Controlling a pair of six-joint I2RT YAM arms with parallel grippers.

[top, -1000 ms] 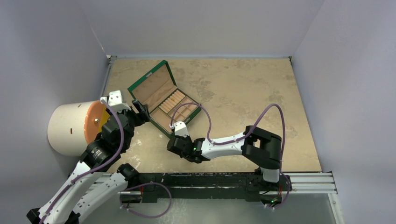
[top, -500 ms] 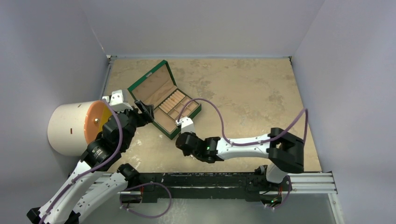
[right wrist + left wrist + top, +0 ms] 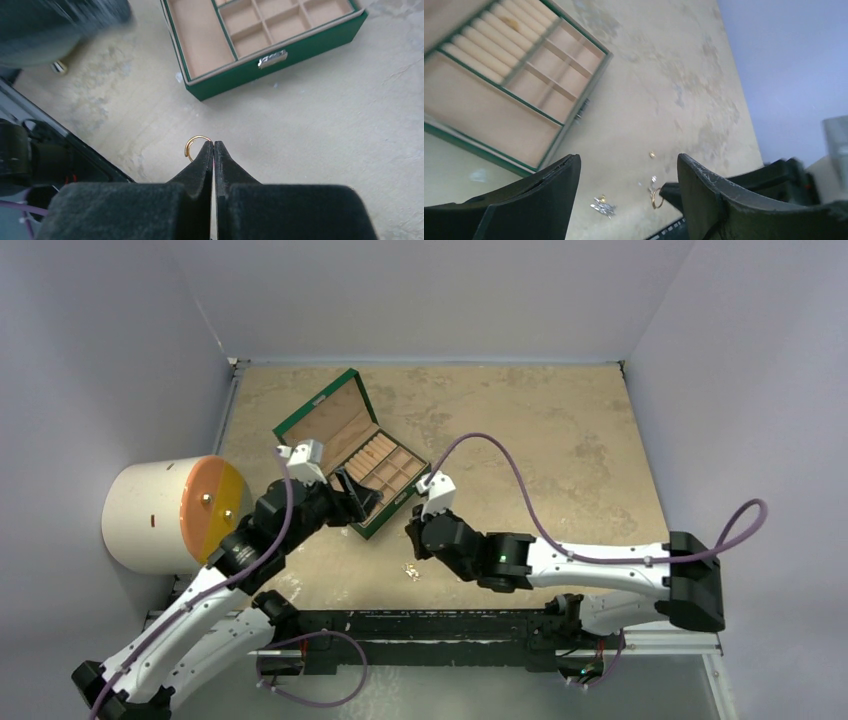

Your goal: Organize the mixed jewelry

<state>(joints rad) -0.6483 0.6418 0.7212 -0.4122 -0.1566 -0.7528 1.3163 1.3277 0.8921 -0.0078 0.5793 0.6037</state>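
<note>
Right wrist | right end effector pinches hoop — box ahead | left end effector spread

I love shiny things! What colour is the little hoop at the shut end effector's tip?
Gold. The hoop shows best in the right wrist view.

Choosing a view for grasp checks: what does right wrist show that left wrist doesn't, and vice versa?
Only right wrist: a close look at the right gripper, jaws shut and pinching the gold hoop at their tips.
Only left wrist: the left gripper with jaws open and empty, the box's padded ring rows, and loose pieces on the table, including a gold stud and a silver cluster.
Both: the green box and the hoop.
</note>
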